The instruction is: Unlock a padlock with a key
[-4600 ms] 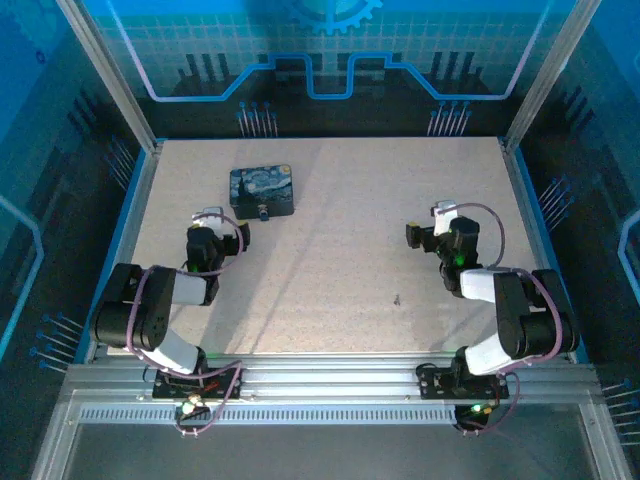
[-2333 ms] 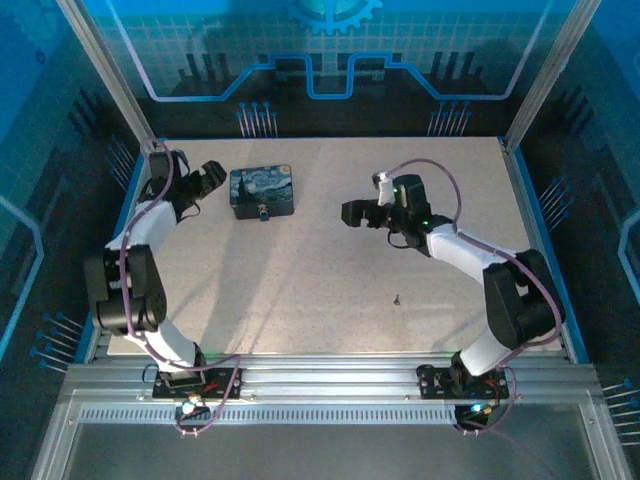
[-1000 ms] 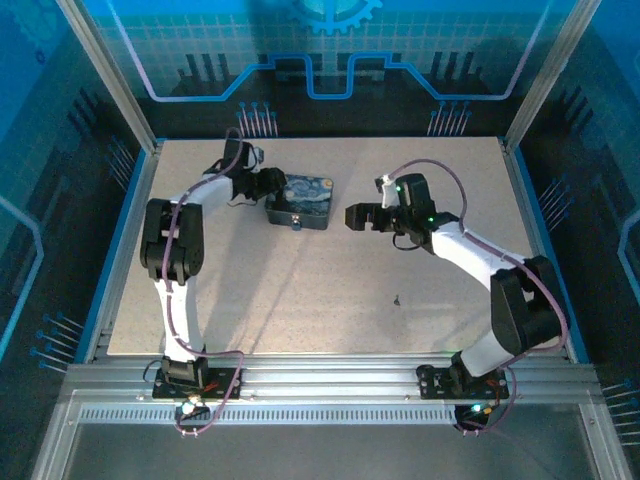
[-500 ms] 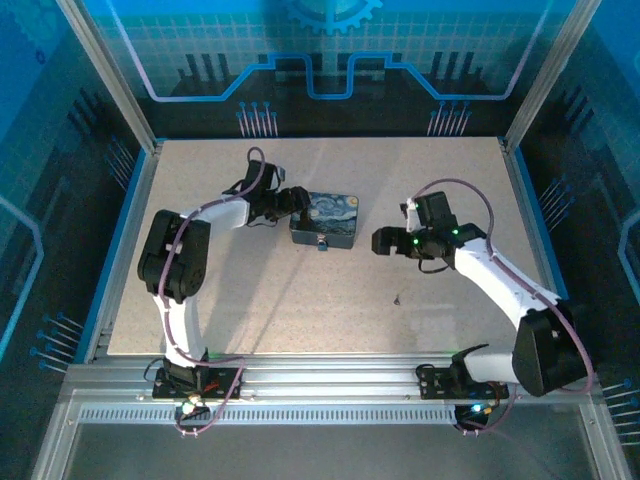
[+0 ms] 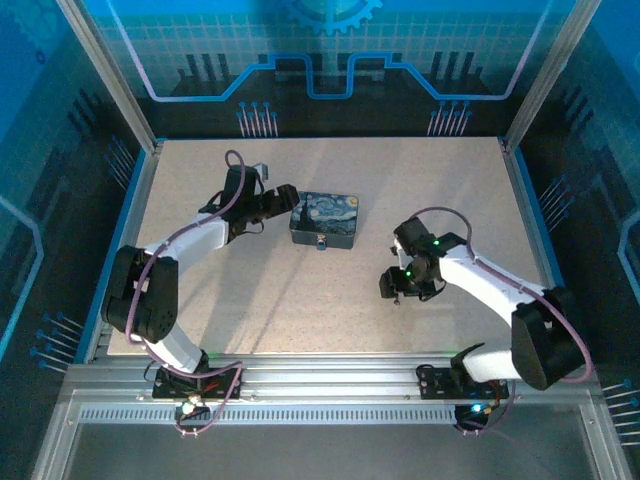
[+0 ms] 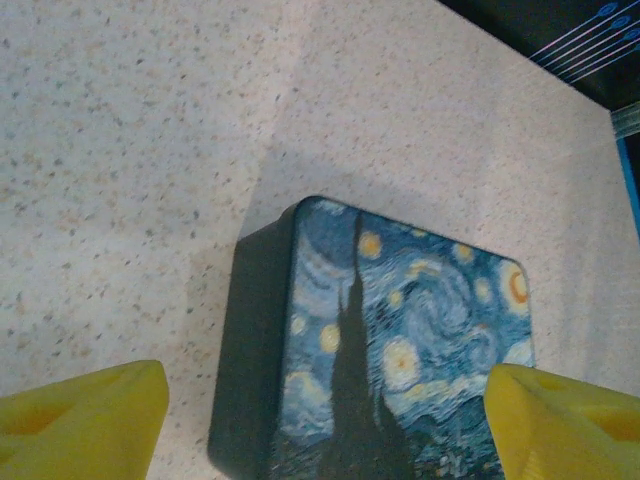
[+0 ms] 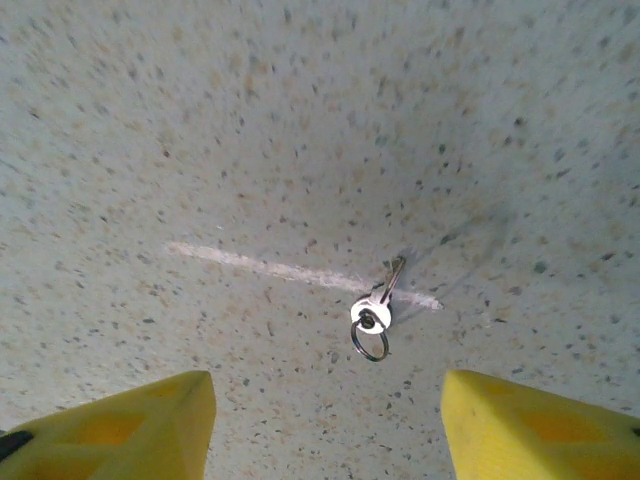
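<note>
The padlock (image 5: 320, 243) is a tiny lock hanging at the front side of the starry-print box (image 5: 324, 220). My left gripper (image 5: 284, 202) stands open just left of that box. In the left wrist view its yellow fingers (image 6: 85, 420) straddle the near part of the box (image 6: 400, 350) without touching it. The key (image 7: 377, 312), a small silver key on a dark ring, lies flat on the table. My right gripper (image 7: 325, 430) hovers over it, open, with the key ahead of the fingertips (image 7: 545, 425). In the top view the right gripper (image 5: 392, 287) points down at the table.
The speckled table (image 5: 260, 300) has a raised blue rim along its left and right sides (image 5: 128, 230). A pale scratch (image 7: 270, 268) runs across the surface beside the key. The two arms' elbows bend outward to both sides.
The box slid right under the left gripper, which then drew back, a little less open than before. My right arm swung toward the near side and dropped over the key, its jaws narrowing somewhat.
</note>
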{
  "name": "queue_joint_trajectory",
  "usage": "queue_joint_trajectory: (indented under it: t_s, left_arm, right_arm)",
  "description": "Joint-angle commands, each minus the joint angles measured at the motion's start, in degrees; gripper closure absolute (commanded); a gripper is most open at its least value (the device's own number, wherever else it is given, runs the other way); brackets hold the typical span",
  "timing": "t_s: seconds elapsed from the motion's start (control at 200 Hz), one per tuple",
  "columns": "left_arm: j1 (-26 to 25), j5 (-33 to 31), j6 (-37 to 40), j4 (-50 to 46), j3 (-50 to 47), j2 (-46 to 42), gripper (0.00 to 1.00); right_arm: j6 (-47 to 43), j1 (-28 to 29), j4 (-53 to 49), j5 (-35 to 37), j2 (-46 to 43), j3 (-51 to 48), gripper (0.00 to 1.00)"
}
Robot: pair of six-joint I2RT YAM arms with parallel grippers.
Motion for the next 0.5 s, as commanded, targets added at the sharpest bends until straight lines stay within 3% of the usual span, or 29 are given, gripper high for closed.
queue_joint_trajectory:
  t_s: [0.0,0.195,0.49]
  left_arm:
    - [0.3,-1.4,0.9,1.1,-2.3,-1.6,0.15]
    - [0.5,-1.3,1.0,1.1,-2.8,-2.1,0.15]
    - [0.6,-1.9,1.1,0.4,-2.9,-2.5,0.14]
  right_arm:
    - [0.2,1.0,-2.0,1.0,2.6,-0.1,0.41]
    - [-0.3,1.1,0.4,1.9,5.4,0.0,0.43]
    - [-0.5,1.0,1.8,1.4,8.7,-0.5,0.55]
